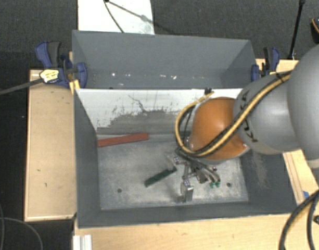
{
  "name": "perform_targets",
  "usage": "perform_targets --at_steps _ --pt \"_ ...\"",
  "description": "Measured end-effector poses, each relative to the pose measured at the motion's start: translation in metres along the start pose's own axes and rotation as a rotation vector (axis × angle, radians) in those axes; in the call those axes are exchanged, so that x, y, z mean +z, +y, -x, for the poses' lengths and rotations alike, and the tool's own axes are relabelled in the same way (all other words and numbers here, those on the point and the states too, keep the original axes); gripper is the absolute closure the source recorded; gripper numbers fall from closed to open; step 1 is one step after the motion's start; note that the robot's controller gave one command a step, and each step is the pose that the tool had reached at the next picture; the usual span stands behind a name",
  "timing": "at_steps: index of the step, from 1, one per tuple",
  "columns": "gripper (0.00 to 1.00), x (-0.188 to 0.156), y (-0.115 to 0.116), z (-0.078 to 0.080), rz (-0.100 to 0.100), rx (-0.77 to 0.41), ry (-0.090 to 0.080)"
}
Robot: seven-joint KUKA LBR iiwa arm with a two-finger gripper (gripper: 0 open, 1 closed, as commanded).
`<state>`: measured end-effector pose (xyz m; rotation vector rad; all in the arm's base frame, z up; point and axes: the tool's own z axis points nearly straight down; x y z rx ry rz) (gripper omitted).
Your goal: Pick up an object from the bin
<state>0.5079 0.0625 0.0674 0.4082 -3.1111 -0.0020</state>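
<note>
Jaws: low over the bin [87, 160] floor, front-centre, under the orange wrist cover [216, 126]; I cannot tell how far apart they stand or whether they hold anything.
Nearest thing: dark green stick [160, 176], flat and slanted, just left of the jaws.
Right of jaws: small green piece [215, 183], near.
Farther out: red-brown flat bar [123, 139] along the back wall's foot, well apart.
Risk: closing here may catch bare floor, or nudge the thin stick aside, since it lies beside the jaws, not between them.
Count: 1 stick, 1 bar, 1 green piece, perhaps 2.
</note>
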Motion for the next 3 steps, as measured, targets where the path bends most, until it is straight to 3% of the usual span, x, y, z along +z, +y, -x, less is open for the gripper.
perform_targets --at_steps 1,2,3 --pt "0.0 -0.003 0.039 0.03 -0.001 -0.345 -0.009" --pt "1.0 -0.003 0.038 0.029 -0.002 -0.34 -0.007" --pt "1.0 -0.149 -0.008 -0.013 -0.007 -0.601 -0.01"
